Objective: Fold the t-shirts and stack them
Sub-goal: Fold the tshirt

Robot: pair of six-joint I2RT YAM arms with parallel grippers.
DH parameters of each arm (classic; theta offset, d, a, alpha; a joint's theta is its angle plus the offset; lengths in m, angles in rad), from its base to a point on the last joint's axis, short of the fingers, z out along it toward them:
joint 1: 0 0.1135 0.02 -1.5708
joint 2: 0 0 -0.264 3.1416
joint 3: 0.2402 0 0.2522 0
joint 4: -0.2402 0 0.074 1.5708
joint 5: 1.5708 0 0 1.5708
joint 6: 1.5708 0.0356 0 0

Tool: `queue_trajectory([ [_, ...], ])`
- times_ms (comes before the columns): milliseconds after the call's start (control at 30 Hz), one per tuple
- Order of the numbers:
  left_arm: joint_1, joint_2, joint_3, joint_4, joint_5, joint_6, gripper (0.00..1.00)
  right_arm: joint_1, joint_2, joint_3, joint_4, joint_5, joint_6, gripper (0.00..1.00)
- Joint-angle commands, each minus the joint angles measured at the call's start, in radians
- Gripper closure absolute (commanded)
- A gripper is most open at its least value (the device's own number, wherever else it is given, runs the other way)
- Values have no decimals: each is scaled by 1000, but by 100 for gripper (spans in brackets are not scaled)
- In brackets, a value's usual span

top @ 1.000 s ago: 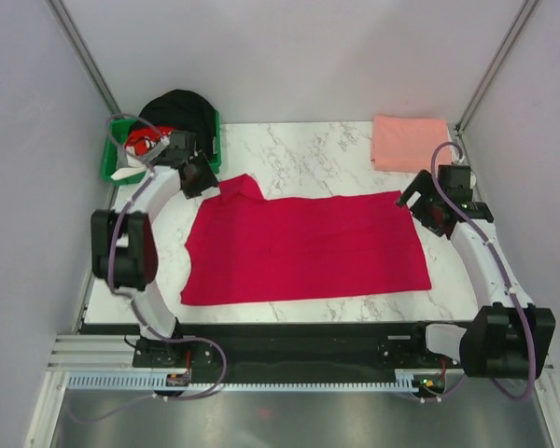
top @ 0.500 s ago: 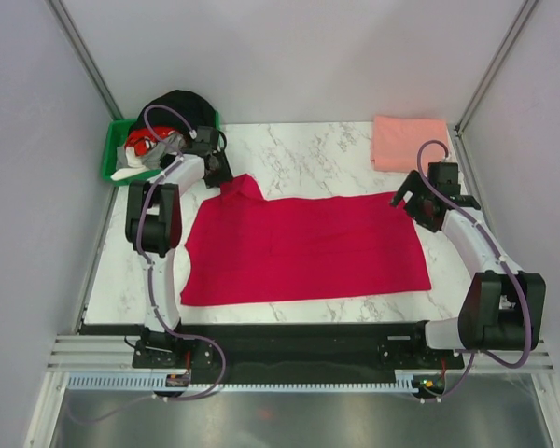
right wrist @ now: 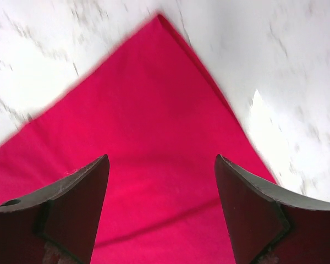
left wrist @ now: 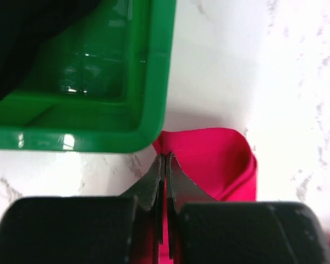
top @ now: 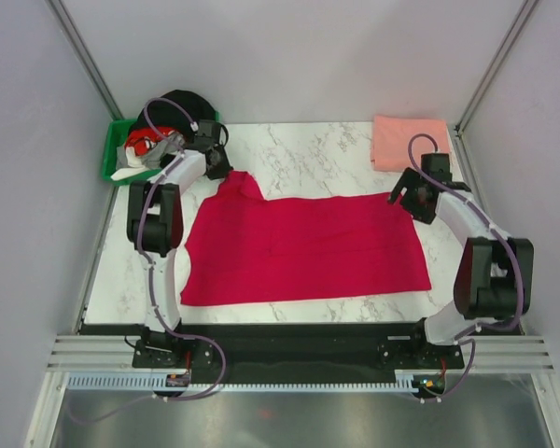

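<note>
A crimson red t-shirt (top: 303, 247) lies spread flat across the middle of the marble table. Its far left corner (left wrist: 209, 159) is bunched up right beside the green bin, and my left gripper (left wrist: 165, 159) is shut on that edge of cloth. My right gripper (right wrist: 161, 162) hovers open over the shirt's far right corner (right wrist: 154, 99), one finger on each side, with cloth below the gap. In the top view the left gripper (top: 222, 171) and the right gripper (top: 403, 198) sit at the shirt's two far corners. A folded salmon pink t-shirt (top: 409, 142) rests at the far right.
A green plastic bin (top: 121, 166) with dark and red clothes stands at the far left corner; its rim (left wrist: 148, 110) almost touches the left fingers. Grey walls close in on both sides. Bare marble (top: 308, 154) shows behind the red shirt.
Both arms reached farther out to the red shirt's far corners. The left gripper closed on the left corner. The right gripper moved over the right corner and narrowed slightly.
</note>
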Motion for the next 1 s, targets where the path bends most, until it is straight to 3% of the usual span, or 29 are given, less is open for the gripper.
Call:
queue_trajectory([
  [0,-7,-176,32,4,8,34,98,4,158,165,24,24,-26,16],
  [167,-7,-317,-35,-3,11,33,98,15,316,336,12,115,-54,29],
  [400,-7,-443,-121,-3,28,42,98,39,514,522,-27,207,-114,34],
  [600,-7,-448,-145,-4,27,74,98,39,566,532,-33,224,-118,46],
  [833,-7,-442,-158,-3,31,77,98,39,602,533,-25,261,-135,52],
  [933,-7,-443,-162,-4,27,82,98,39,612,539,-25,258,-138,61],
  [967,-7,-445,-164,-6,25,83,98,39,614,541,-25,253,-137,69],
])
